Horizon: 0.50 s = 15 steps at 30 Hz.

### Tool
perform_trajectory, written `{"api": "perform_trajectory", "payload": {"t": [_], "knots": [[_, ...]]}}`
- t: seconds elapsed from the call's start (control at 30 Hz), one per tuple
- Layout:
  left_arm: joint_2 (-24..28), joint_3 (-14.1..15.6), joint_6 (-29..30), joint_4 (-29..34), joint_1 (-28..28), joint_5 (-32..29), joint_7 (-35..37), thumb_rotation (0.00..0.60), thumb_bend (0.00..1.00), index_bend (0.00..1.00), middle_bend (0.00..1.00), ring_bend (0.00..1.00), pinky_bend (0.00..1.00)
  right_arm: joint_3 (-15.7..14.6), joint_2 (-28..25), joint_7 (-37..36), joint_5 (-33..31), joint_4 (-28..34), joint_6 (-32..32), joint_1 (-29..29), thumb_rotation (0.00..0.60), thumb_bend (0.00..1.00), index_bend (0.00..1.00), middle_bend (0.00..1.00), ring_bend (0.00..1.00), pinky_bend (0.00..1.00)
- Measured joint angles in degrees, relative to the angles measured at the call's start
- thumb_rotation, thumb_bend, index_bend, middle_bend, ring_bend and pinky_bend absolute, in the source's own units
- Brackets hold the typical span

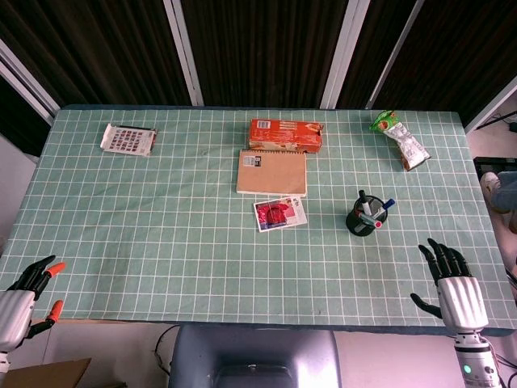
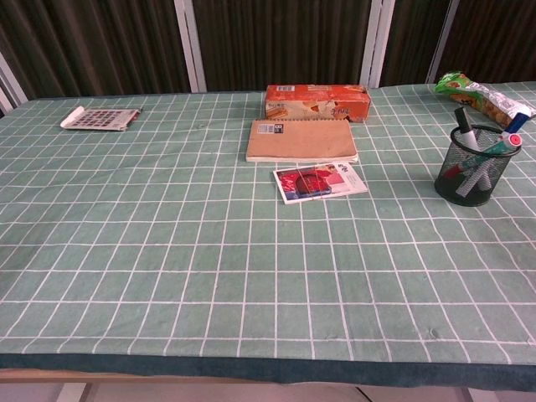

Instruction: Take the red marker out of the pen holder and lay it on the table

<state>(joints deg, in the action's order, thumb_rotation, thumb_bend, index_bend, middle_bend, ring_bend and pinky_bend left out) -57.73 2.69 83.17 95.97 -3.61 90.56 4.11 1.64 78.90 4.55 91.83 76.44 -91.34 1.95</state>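
Leaning red-capped red marker (image 2: 505, 145) in pen holder (image 2: 470, 180).

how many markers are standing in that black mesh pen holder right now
3 show, all in the pen holder at the table's right: a black-capped marker at the left, a blue-capped marker at the right, and the red marker just below it. Others could be hidden inside.

From my chest view neither hand shows. The black mesh pen holder (image 2: 471, 174) hides the markers' lower ends, but I can pick out the red-capped marker.
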Motion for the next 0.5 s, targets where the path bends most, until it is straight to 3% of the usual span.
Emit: {"api": "perform_trajectory", "payload": {"t": [0.5], "knots": [[-0.34, -0.01, -0.29, 0.13, -0.18, 0.08, -1.00, 0.600, 0.44, 0.19, 0.07, 0.10, 0.38, 0.29, -0.96, 0.67, 1.15, 1.46, -1.00, 0.25, 0.600, 0.26, 0.25, 0.17, 0.15, 0.25]]}}
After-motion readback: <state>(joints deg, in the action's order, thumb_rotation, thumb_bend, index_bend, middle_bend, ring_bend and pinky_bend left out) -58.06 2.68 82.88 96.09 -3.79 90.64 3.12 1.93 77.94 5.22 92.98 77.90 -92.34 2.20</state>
